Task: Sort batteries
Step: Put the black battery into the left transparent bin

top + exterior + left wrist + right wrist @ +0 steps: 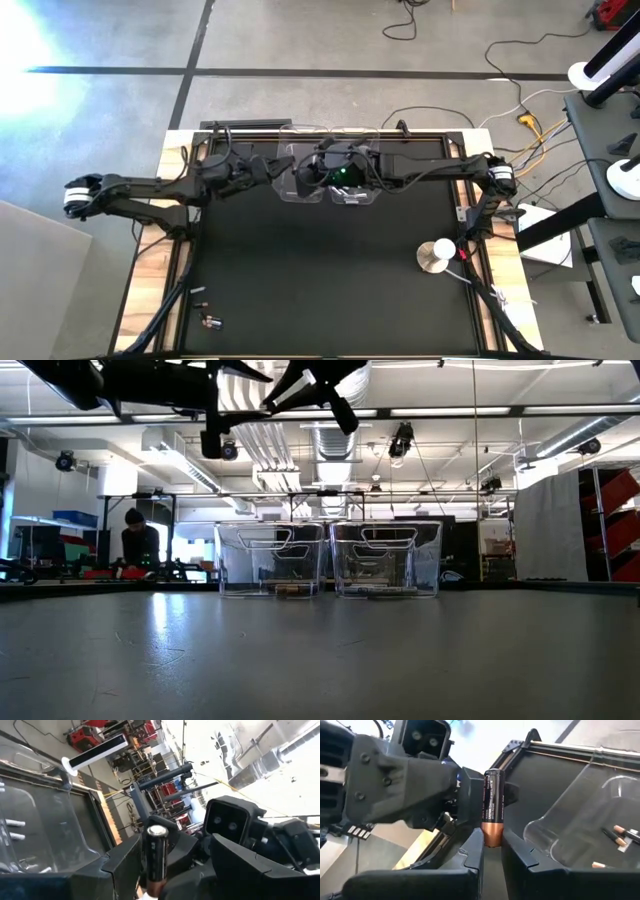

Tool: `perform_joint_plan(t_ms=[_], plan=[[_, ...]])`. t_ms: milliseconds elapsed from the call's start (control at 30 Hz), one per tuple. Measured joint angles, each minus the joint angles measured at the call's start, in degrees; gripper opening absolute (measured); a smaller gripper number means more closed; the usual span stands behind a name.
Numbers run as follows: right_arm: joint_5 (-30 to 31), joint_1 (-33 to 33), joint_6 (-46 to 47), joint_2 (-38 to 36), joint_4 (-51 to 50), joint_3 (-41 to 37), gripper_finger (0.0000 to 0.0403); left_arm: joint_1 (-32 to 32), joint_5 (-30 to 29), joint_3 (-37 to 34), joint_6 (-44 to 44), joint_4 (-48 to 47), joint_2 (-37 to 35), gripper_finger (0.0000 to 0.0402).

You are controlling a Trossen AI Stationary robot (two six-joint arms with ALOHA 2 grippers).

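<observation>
Two clear bins [270, 558] hold few batteries [620, 834]; the right end effector pinches one dark-copper battery [491, 807].

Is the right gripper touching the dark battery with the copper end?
Touching. The right wrist view shows the right gripper closed on the battery, its fingers pressing the copper end.

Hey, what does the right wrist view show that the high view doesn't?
Only the right wrist view shows the black cylindrical battery with a copper end, clamped in the right gripper, and a few slim cells lying in the clear rectangular plastic bin. Only the high view shows the round white-and-metal disc and the loose small batteries on the black mat. Both views show the two arms meeting at the clear bins.
</observation>
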Motion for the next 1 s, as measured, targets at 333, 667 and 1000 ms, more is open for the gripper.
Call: perform_joint_plan(t_ms=[333,667,1000], plan=[[0.02,-0.04,0.18,0.00,0.05,-0.02,0.0035,0.00,0.22,0.00,1.33,0.09,1.03,0.0192],[0.06,0.00,-0.44,-0.02,0.19,-0.02,0.0037,0.02,0.20,-0.31,1.95,0.02,1.03,0.0047],[-0.96,-0.02,-0.81,-0.02,0.14,-0.02,0.0038,0.02,0.02,-0.42,1.86,0.16,1.03,0.0065]])
